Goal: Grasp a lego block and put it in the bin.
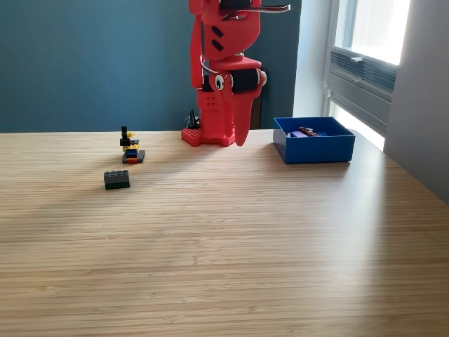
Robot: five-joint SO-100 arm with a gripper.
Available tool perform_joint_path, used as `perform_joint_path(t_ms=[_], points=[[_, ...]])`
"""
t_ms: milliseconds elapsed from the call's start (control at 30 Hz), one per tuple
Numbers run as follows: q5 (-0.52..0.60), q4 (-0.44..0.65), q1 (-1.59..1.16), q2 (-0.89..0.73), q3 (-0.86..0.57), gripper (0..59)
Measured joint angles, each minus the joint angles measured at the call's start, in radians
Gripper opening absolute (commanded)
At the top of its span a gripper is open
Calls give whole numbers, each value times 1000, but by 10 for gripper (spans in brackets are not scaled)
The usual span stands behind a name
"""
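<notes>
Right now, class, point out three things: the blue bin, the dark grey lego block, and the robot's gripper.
blue bin [317, 149]: exterior view, front wall.
dark grey lego block [116, 180]: exterior view, front face.
gripper [240, 126]: exterior view, lower part of the red fingers.

A pale wooden table [231, 253] with fine bamboo-like grain running across it fills the lower part of the exterior view. Behind it stands a flat teal-blue wall [91, 63], plain and evenly coloured. At the exterior view's right a window [372, 35] with a white frame lets in bright daylight, which spills onto the tabletop near that edge and leaves soft shadows across the wood toward the view's left. A light grey wall section [424, 98] runs down the far right edge beside the window
</notes>
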Motion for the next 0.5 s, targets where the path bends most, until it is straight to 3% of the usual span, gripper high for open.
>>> perform_joint_path(t_ms=[500], points=[[-71,-153,175,0,71,153]])
